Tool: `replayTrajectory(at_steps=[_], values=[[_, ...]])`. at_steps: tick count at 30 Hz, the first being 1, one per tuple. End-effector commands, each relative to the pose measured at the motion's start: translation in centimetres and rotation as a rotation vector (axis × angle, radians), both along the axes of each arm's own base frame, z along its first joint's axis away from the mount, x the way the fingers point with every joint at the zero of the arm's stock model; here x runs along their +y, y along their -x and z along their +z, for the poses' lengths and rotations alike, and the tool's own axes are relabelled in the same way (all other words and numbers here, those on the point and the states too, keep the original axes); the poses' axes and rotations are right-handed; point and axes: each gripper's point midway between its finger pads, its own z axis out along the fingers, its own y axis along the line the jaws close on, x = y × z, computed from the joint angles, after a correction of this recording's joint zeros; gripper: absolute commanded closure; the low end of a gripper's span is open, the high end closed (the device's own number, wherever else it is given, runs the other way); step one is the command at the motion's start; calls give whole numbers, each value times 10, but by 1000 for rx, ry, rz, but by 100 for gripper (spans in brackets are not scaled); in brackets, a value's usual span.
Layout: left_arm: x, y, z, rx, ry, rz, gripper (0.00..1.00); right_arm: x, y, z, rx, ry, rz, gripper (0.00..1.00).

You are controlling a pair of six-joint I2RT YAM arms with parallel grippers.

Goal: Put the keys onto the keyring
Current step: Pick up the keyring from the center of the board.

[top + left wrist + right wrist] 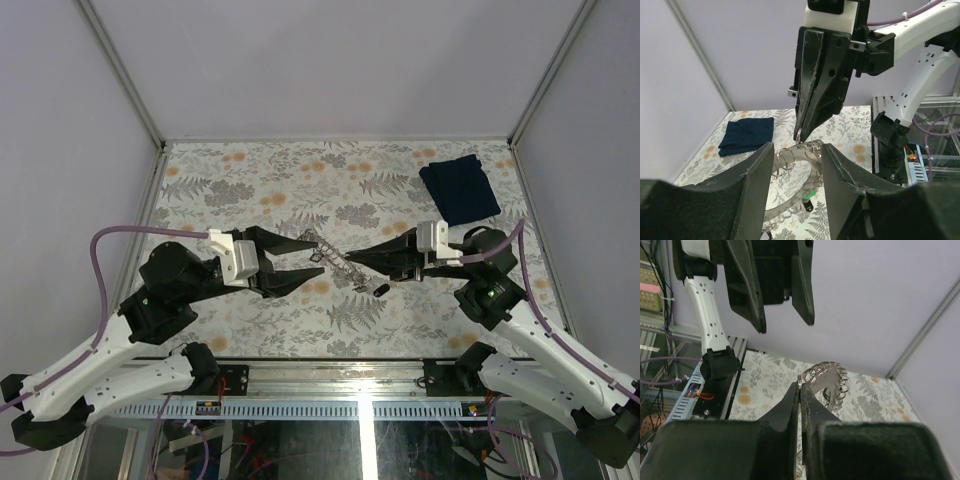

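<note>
While both arms reach in low from the near edge and meet nose to nose over the table (250,180), a small black key (380,290) lies just below the right one's tip. The left gripper (319,262) is spread, its fingers either side of the keyring (342,268). The right gripper (351,258) is pressed together, pinching one ring of that chain. Farther back lies a blue cloth (458,190).
</note>
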Motion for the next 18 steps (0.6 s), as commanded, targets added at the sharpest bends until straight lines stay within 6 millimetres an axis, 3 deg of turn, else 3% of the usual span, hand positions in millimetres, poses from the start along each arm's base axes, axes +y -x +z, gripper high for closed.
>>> replayTrajectory(at_steps=[1,18], values=[[-5,11,13,-39,7,-72,57,-13,32,60,-146,-171,99,100],[-20,18,16,-30,-8,-165,63,-10,40,65,-156,-168,143,100]])
